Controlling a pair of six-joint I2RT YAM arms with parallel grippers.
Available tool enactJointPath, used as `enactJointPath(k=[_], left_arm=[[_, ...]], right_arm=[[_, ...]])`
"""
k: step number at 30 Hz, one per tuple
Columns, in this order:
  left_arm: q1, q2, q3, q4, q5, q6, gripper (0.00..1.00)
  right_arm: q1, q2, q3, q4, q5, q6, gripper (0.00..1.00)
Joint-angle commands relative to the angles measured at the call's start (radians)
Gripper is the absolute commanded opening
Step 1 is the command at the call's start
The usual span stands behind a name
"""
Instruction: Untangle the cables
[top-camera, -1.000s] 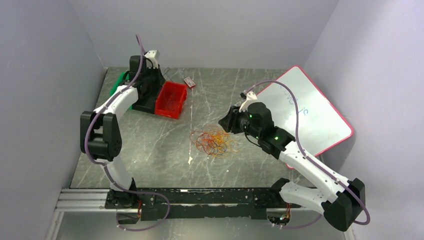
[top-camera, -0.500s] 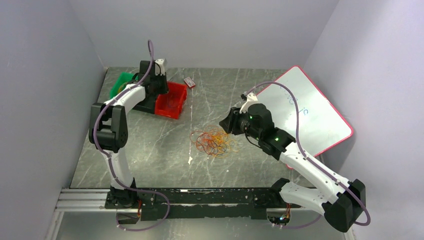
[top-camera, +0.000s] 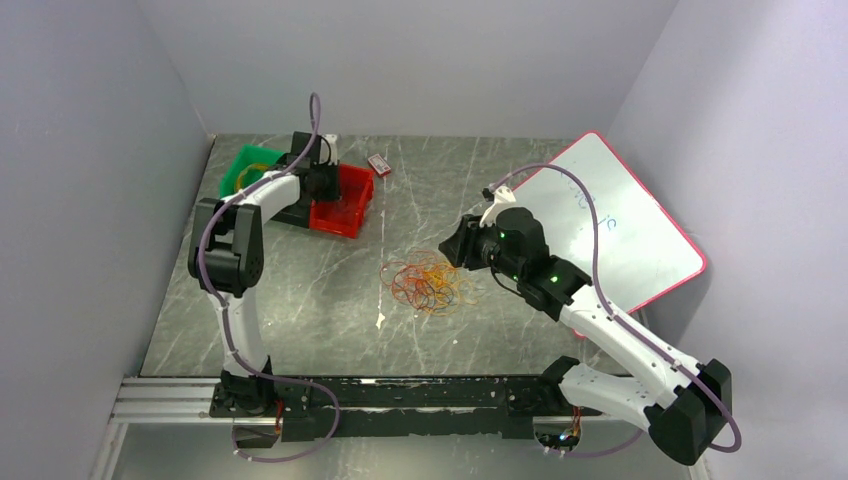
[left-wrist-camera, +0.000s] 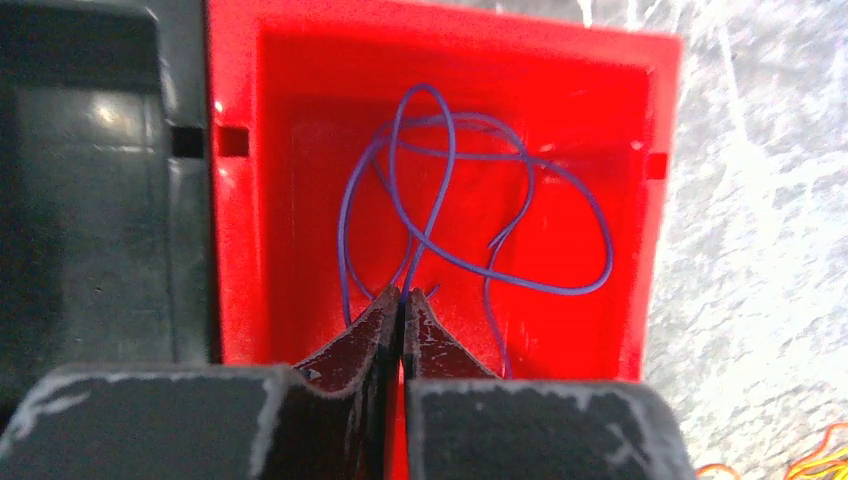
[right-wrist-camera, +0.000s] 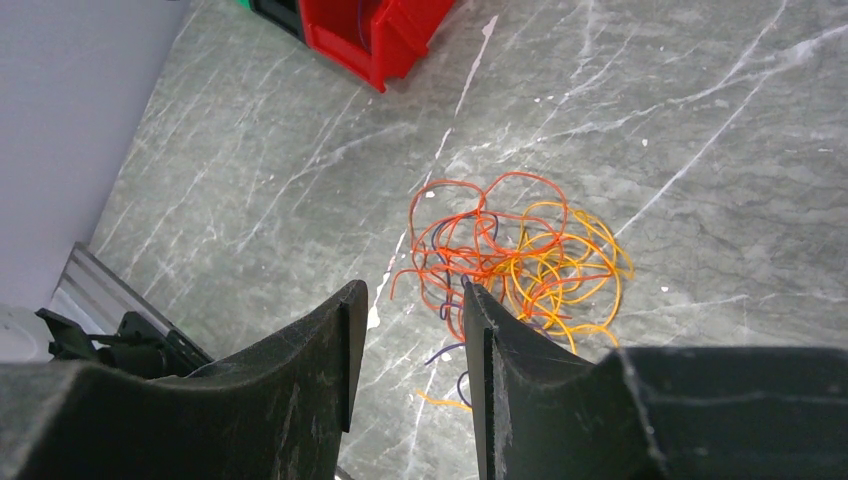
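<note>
The cables (top-camera: 430, 283) lie as a tangle of orange, yellow and red loops on the table's middle; in the right wrist view the tangle (right-wrist-camera: 520, 255) also holds a few purple strands. My right gripper (top-camera: 452, 245) hovers open just right of the heap, its jaws (right-wrist-camera: 410, 290) empty above the heap's back edge. Over the red bin (top-camera: 345, 212) my left gripper (top-camera: 322, 183) is shut. In the left wrist view its tips (left-wrist-camera: 402, 297) pinch a thin purple cable (left-wrist-camera: 424, 87) whose loops lie in the red bin (left-wrist-camera: 235, 220).
A green bin (top-camera: 243, 162) and a black bin (top-camera: 290, 210) stand left of the red one. A small red-and-white item (top-camera: 379, 165) lies by the red bin's back right corner. A pink-rimmed whiteboard (top-camera: 610, 220) leans at the right wall. Walls close in left, back and right.
My left arm has come down over the red bin, still shut. The right arm and the tangle have not moved.
</note>
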Motion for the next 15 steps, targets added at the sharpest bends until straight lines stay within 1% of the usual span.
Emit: enactJointPath(k=[1,10,12,15], left_arm=[[-0.011,0.032,0.012,-0.049,-0.026,0.014,0.07],[-0.013,0.037,0.017,-0.061,-0.058,0.01,0.08],[-0.013,0.033,0.026,-0.063,-0.058,0.01,0.1],[-0.013,0.023,0.039,-0.065,-0.059,0.011,0.19]], right_arm=[[0.003,-0.023,-0.015,-0.004,0.005,-0.004,0.44],[0.003,-0.024,-0.017,0.0,-0.001,0.002,0.44],[0.003,-0.025,-0.018,-0.003,0.001,0.003,0.44],[0.003,-0.031,-0.017,-0.007,0.006,0.005,0.45]])
